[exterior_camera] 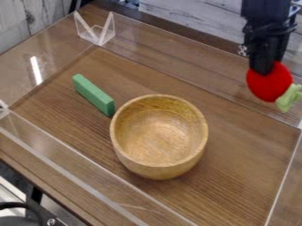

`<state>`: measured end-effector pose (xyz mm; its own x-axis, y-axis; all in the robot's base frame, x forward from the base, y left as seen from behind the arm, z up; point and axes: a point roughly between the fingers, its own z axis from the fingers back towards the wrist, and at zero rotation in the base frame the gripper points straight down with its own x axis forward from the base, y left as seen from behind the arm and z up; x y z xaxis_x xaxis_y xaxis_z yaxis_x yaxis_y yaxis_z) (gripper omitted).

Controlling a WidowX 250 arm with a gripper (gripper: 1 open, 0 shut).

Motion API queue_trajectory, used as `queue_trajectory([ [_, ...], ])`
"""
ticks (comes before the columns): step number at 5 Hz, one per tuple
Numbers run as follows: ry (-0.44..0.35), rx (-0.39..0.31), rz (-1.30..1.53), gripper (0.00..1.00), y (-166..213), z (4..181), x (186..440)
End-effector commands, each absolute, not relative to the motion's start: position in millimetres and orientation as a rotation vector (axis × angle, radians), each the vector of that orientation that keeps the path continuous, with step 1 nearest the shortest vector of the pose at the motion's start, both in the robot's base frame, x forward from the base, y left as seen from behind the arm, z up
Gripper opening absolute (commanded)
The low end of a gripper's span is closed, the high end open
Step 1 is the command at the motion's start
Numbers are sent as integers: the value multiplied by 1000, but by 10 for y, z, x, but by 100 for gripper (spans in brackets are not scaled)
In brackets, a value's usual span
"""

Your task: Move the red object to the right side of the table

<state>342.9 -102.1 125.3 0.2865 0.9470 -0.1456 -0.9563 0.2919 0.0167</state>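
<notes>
One robot arm, black, reaching down from the top right corner, fingers pointing straight down and closed around the top of the red object. Held in the air above the far right part of the bench, near the right-hand acrylic wall, clear of the surface as far as can be told. Rounded and bright red, like a toy strawberry, with a pale green leafy bit sticking out at its lower right, almost at the picture's right edge. Fingers narrow, pinching the toy from above; fingertips themselves hidden against the red.

Brown wood-grain bench surface, edged by low clear walls that catch pale reflections. Near the middle, toward the front, a round wooden bowl, light-coloured and upright, with nothing visible inside. Just to the left of the bowl and slightly behind it, a green rectangular block lying flat at a slant, apart from the bowl's rim. At the far left corner, a small clear angled acrylic piece standing on the bench. Bowl and block well apart from the held red object. Beyond the far wall, pale grey planks.
</notes>
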Motion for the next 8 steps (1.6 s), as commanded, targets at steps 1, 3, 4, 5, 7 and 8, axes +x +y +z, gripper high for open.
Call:
queue_trajectory([
  [1,97,-156,1321,0,-1254,1362,3340],
  [3,123,-173,1348,0,-1568,963,3210],
  [4,123,-171,1344,0,-1575,810,3116],
  [5,113,-176,1335,0,-1571,694,3057],
  [7,92,-198,1361,0,-1594,612,3144],
  [8,83,-206,1325,0,-1594,588,3184],
])
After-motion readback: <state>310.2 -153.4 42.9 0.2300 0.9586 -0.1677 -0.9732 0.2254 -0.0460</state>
